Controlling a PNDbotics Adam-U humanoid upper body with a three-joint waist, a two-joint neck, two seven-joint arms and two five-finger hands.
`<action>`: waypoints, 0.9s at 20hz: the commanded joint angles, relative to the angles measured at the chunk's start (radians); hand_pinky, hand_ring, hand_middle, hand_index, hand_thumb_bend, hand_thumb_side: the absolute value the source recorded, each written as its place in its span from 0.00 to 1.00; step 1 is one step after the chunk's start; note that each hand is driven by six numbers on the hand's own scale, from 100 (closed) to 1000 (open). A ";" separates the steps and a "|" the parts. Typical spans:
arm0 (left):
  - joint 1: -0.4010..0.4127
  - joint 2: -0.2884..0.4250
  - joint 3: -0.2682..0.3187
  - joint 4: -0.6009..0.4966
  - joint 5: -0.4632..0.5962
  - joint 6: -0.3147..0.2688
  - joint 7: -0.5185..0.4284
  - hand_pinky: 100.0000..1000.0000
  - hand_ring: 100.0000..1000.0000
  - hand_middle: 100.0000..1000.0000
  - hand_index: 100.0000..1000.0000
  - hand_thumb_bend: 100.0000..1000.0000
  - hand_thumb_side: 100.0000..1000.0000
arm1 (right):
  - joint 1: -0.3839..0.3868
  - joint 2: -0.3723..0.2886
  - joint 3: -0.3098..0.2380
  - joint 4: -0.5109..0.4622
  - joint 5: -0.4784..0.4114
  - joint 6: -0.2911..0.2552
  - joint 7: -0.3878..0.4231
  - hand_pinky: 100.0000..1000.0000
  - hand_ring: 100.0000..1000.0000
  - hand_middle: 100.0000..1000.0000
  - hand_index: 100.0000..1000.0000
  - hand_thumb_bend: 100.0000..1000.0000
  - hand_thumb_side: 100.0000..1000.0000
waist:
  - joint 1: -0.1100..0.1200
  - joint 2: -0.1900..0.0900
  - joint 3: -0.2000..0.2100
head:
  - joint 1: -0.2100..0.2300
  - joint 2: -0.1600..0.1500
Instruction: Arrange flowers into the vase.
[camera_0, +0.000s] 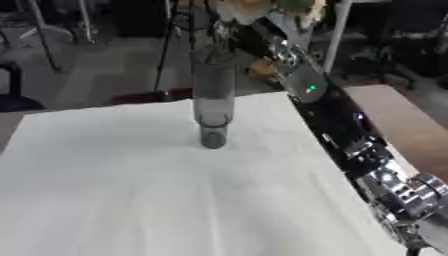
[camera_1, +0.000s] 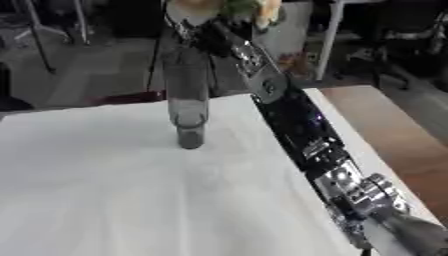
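A tall clear glass vase (camera_0: 213, 100) stands upright on the white tablecloth (camera_0: 131, 190), a little beyond the middle. My right arm (camera_1: 302, 130) runs from the lower right corner up to the vase's mouth. My right hand (camera_1: 203, 29) is at the top of the vase, curled round the stems of a bunch of flowers (camera_1: 194, 6) with pale orange blooms and green leaves. The blooms sit just above the rim at the picture's top edge and are partly cut off. Dark stems seem to reach into the vase's neck. My left hand shows in neither view.
The table's brown wooden top (camera_0: 404, 125) lies bare beside the cloth on the right, past the arm. Behind the table, stand legs (camera_0: 166, 45) and a white post (camera_0: 337, 35) rise from the grey floor.
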 joint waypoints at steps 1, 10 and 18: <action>-0.009 0.017 0.005 -0.011 0.004 -0.003 -0.001 0.53 0.67 0.57 0.62 0.93 0.57 | -0.024 -0.024 -0.015 -0.016 0.008 0.004 0.011 0.18 0.40 0.14 0.51 0.00 0.85 | 0.004 -0.002 -0.001 | -0.003 -0.010; -0.006 0.020 0.008 -0.009 0.004 -0.003 0.000 0.53 0.67 0.58 0.62 0.93 0.58 | -0.047 -0.035 -0.005 0.035 0.079 0.007 0.070 0.48 0.61 0.33 0.60 0.00 0.83 | -0.001 -0.003 -0.010 | -0.006 -0.005; -0.004 0.022 0.010 -0.008 0.003 -0.003 0.001 0.53 0.67 0.58 0.62 0.93 0.58 | -0.053 -0.045 -0.009 0.072 0.133 -0.009 0.072 0.69 0.73 0.43 0.66 0.00 0.77 | -0.006 -0.005 -0.014 | -0.005 -0.005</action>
